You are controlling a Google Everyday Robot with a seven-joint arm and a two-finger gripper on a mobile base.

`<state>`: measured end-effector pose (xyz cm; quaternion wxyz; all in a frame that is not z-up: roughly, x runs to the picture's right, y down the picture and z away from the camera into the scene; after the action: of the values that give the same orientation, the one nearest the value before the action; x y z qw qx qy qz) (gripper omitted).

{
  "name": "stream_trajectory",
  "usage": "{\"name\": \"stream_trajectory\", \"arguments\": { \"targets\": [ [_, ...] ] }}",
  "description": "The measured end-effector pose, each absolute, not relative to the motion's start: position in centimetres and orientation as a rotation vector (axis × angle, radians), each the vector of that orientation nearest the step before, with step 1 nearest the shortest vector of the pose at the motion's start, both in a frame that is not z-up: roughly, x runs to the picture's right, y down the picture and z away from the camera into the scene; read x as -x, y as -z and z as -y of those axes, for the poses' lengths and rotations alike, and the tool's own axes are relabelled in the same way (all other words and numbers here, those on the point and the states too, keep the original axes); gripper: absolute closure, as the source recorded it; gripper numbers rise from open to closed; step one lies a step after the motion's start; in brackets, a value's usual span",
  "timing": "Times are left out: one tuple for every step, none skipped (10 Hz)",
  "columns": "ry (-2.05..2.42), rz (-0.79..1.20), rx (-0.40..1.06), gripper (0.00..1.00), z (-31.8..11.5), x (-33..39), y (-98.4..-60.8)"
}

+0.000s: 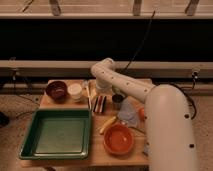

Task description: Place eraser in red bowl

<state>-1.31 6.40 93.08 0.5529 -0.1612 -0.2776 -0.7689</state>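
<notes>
Gripper (pixel 98 91) just behind eraser (pixel 100 104), jaws wide, holding nothing. Eraser lies on worktop (pixel 97 152) between white cup (pixel 75 91) and dark cup (pixel 118 101). Banana (pixel 107 125) sits between eraser and red bowl (pixel 118 139). Green tray (pixel 30 145) beside the bowl.

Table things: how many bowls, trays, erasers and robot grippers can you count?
Bowls: 2 (red bowl, maroon bowl)
Trays: 1 (green tray)
Erasers: 1 (eraser, lying on the table)
Grippers: 1 (gripper, just above the eraser)
Total: 5
</notes>
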Motion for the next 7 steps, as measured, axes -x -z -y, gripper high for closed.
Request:
{"name": "stream_trajectory", "arguments": {
  "targets": [
    [1.812,0.661,0.394,0.2,-6.9,1.2,-93.6],
    [1.808,0.669,0.409,0.2,-7.3,1.2,-94.1],
    [1.811,0.675,0.414,0.2,-7.5,1.6,-94.3],
    [1.814,0.678,0.419,0.22,-7.7,1.8,-94.5],
    [1.819,0.681,0.429,0.31,-7.9,1.9,-94.7],
    [1.823,0.682,0.437,0.39,-8.1,2.0,-94.8],
    [1.825,0.683,0.447,0.49,-8.3,1.9,-95.0]
  ]
}}
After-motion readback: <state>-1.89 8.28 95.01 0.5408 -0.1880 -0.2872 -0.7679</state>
